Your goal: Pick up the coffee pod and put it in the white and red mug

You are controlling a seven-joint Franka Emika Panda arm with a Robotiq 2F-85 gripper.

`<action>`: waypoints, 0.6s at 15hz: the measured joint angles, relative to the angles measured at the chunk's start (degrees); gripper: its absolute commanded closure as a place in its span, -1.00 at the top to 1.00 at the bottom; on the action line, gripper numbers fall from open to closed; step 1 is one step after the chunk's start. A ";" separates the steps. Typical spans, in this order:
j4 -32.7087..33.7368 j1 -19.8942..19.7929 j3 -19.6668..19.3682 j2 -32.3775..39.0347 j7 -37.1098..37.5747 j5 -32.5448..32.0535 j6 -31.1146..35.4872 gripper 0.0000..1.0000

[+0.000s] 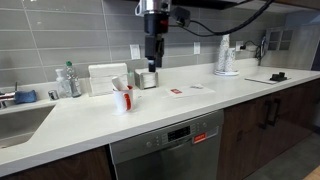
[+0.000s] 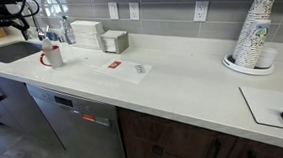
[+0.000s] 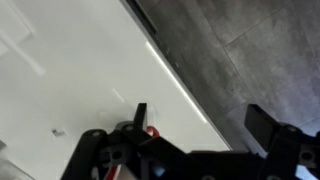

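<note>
Right at my wrist, my gripper (image 3: 200, 114) is spread wide, fingers (image 3: 140, 112) well apart with nothing between them, so I'm carrying nothing. Past the fingers, white counter (image 3: 70, 70) meets the grey tiled floor (image 3: 240, 50), and a speck of red shows low down beside one finger. In an exterior view, the gripper (image 1: 152, 62) hangs well above the counter, out over its front edge, in line with a square metal napkin holder, with a white box (image 1: 107, 78) just beside that. Out toward the counter's front edge, on the sink (image 1: 15, 120) side, there's the mug (image 1: 123, 98), upright, white with red on it. It stands apart from me, not under the gripper. Going the other way along the counter, a white sheet (image 2: 126, 75) lies flat. On it sits a red tag (image 2: 113, 64) and, just beside that, a small round thing I take for the pod (image 2: 137, 69), though it's tiny in this view. So the pod is outside the mug, resting on the sheet, and the two are well apart with bare counter between them. Below the front edge sits a dishwasher (image 2: 79, 113). Farthest along, a tall stack of cups (image 2: 253, 31) stands near the wall.
</note>
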 measured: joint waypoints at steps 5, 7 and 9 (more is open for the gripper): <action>-6.57 -1.25 -8.57 -9.99 6.07 -2.74 -11.10 1.00; -9.63 -1.78 -10.85 -13.24 7.62 -3.77 -8.79 1.00; -10.45 -1.57 -11.69 -14.33 7.44 -3.97 -8.06 1.00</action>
